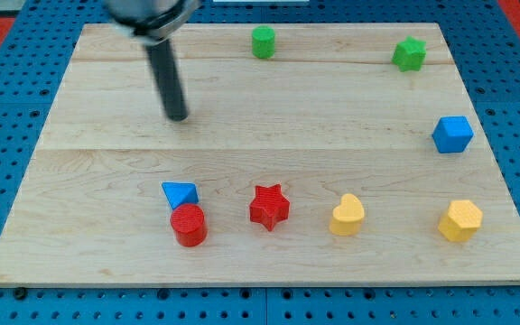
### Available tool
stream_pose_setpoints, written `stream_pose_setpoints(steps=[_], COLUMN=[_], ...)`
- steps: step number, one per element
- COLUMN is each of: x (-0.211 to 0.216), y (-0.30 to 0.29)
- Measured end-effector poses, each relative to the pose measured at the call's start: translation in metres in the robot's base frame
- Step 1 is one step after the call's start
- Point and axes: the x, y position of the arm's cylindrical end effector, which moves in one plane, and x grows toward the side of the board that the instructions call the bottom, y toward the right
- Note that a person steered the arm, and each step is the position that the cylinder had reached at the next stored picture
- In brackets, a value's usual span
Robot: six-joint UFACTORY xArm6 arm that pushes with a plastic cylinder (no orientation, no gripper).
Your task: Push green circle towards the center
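The green circle (263, 41) stands near the top edge of the wooden board (106, 162), a little right of the middle. My tip (178, 116) rests on the board in the upper left part, well to the left of and below the green circle, not touching any block.
A green star (409, 54) sits at the top right. A blue cube (452, 134) is at the right edge. Along the bottom lie a blue triangle (180, 193), a red circle (189, 225), a red star (269, 207), a yellow heart (347, 215) and a yellow hexagon (460, 220).
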Motion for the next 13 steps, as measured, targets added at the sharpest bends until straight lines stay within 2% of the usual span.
stream_pose_setpoints(steps=[1, 2, 3, 4, 5, 7, 9, 10, 11, 12, 13], x=[-0.046, -0.074, -0.089, -0.142, -0.166, -0.170, -0.169, -0.171, -0.166, -0.149, -0.137], y=[0.060, 0.120, 0.118, 0.116, 0.069, -0.022, -0.029, -0.089, -0.119, -0.115, -0.076])
